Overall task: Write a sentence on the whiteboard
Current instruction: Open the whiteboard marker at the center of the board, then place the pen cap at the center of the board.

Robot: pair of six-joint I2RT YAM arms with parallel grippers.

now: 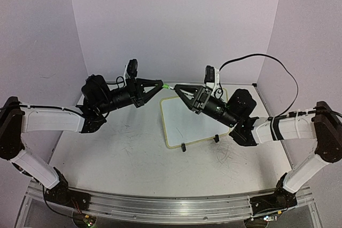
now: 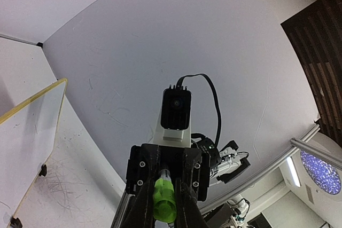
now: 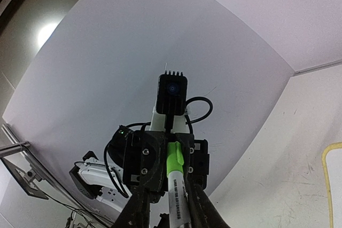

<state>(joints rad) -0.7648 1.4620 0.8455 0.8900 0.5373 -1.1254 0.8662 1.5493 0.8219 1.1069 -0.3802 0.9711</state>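
Top external: shows left hand and right hand tip to tip above the far corner of the whiteboard, sharing a marker held clear of the board. Finds the whiteboard resting on the tabletop, two small black clips at its near rim, right forearm crossing above its far side; tilt hard to judge. Looks blank on its face, no sentence legible; writing not yet begun by this reading. Left wrist: shows left hand pressed shut on the green cap, whiteboard well below and off to the side. Right wrist: shows right hand pinching the white barrel just behind that cap, only a sliver of whiteboard rim in frame. Reads as uncapping, judged from blank face and split grip. Risks from here: pulling off-axis and jamming or bending the cap instead of freeing it; too light a pinch on the smooth barrel, letting the marker slide out and drop onto the whiteboard or roll past its rim; cap popping suddenly, arms jerking apart, bare tip swiping stray ink across the face; barrel ending up skewed between the fingers, giving a bad tip angle later and shoving the whiteboard around on the tabletop.
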